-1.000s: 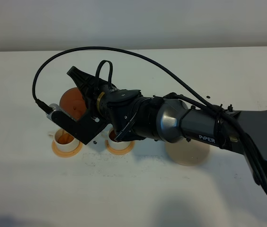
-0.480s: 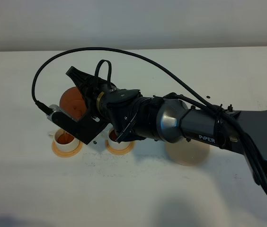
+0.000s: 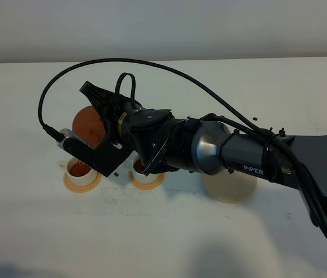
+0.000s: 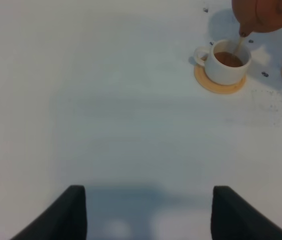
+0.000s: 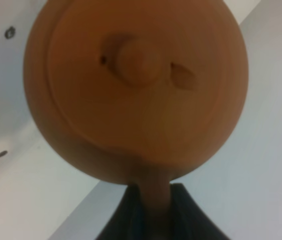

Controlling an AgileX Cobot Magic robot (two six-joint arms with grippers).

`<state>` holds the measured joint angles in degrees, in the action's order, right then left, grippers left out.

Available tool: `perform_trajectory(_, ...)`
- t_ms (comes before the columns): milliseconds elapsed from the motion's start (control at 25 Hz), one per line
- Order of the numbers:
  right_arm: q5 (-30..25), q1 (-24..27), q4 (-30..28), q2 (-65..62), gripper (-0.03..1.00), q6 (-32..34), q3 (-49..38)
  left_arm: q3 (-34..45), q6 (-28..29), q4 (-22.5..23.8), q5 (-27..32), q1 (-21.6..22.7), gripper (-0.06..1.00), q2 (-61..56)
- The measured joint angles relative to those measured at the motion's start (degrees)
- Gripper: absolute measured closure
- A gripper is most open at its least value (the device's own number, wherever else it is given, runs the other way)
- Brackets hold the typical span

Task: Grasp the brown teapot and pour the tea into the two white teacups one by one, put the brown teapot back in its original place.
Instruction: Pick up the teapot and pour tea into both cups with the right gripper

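- Right end effector [image 5: 151, 212] is pressed together on the loop handle of the brown teapot [image 5: 136, 90]; the handle runs down between my two dark fingers.
- Left end effector [image 4: 148, 192] hangs spread and empty over bare counter [image 4: 106, 100], well apart from the cups.
- I judge the step in hand to be the pour into the teacup [image 4: 227, 62] on the far left. The pot is tipped spout-down just above it, and a thin stream meets the brown tea inside.
- To do this well I should hold the tilt steady and keep the spout over the middle of the cup, not its rim. I should roll back gently once the level nears the top, so nothing runs onto the orange saucer [image 4: 218, 86].
- The other teacup [image 3: 145, 174] sits beside it under my wrist, mostly hidden; it looks to have tea in it already.
- The pot's pale coaster [image 3: 233, 188] lies off to the right behind my forearm, well apart from the pot, and is bare as far as I can see.
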<state>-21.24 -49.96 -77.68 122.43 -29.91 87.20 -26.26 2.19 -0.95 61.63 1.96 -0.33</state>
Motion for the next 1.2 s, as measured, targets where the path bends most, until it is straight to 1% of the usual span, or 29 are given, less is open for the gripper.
perform_trajectory(1200,0.5,0.0,-3.7,0.0,0.84,0.1,0.0,0.0,0.0,0.0,0.0,0.0,0.41,0.0)
